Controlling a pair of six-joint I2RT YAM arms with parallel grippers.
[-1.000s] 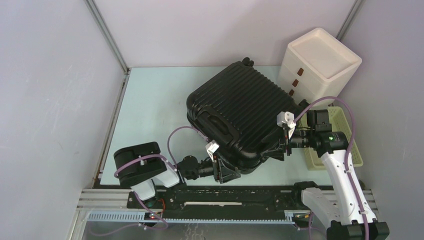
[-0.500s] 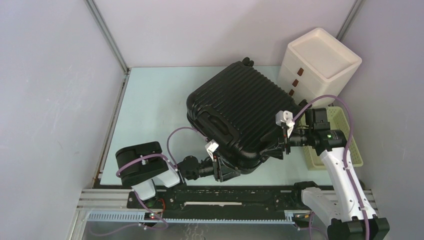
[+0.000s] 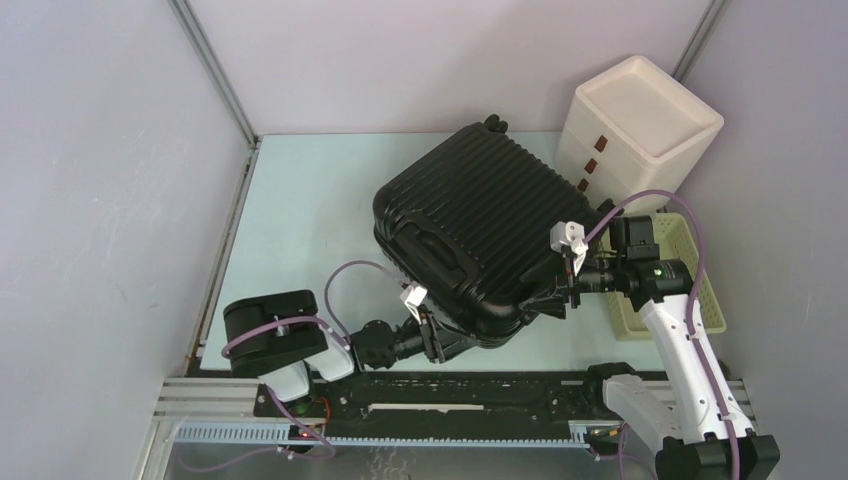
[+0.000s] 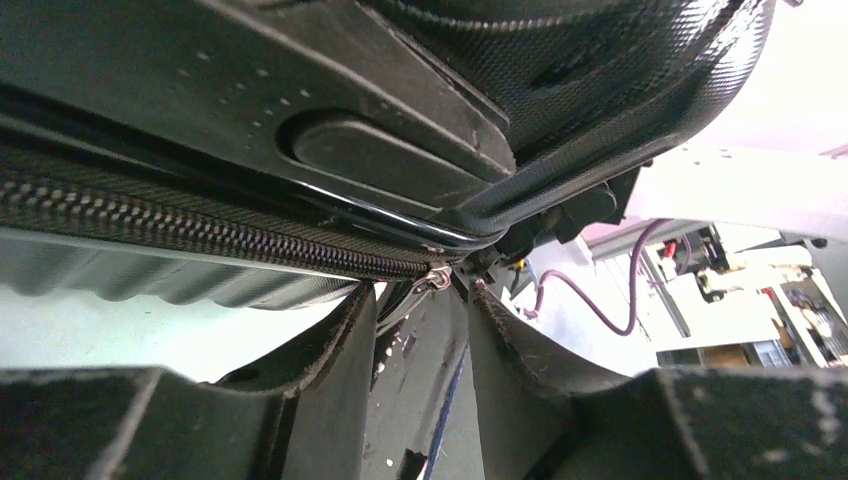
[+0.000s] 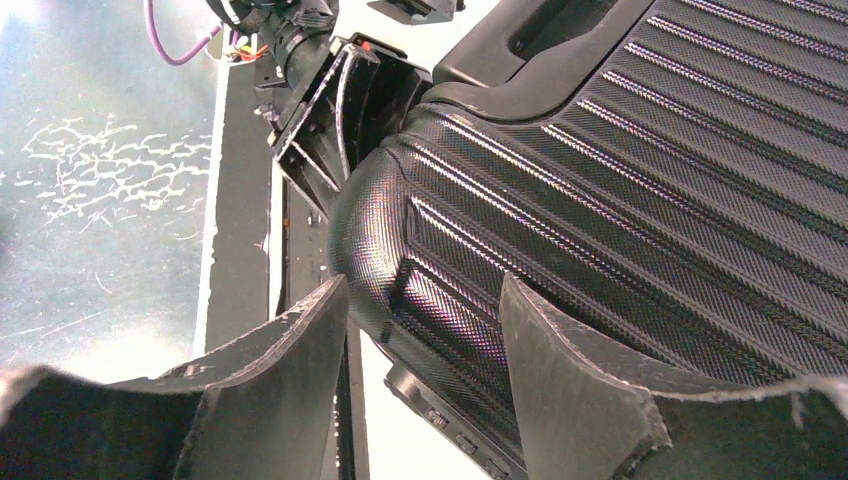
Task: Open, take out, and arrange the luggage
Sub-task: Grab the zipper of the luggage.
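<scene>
The luggage (image 3: 470,225), a black ribbed hard-shell suitcase, lies closed and slanted on the pale table. My left gripper (image 3: 443,346) is low at its near corner. In the left wrist view the zipper (image 4: 200,225) runs along the seam to a metal zipper pull (image 4: 436,279), which sits right at the tips of my left gripper (image 4: 422,295). A gap still shows between those fingers. My right gripper (image 3: 556,300) is at the near right corner. In the right wrist view it (image 5: 420,285) stands open astride the rounded shell (image 5: 600,200).
A white three-drawer box (image 3: 640,125) stands at the back right, close to the suitcase. A pale yellow slatted basket (image 3: 688,250) lies beside the right arm. The black rail (image 3: 450,395) of the arm bases runs along the near edge. Grey walls close off left and back.
My left gripper has turned a little at the near corner, and its jaws have narrowed. The right gripper and the suitcase have hardly moved.
</scene>
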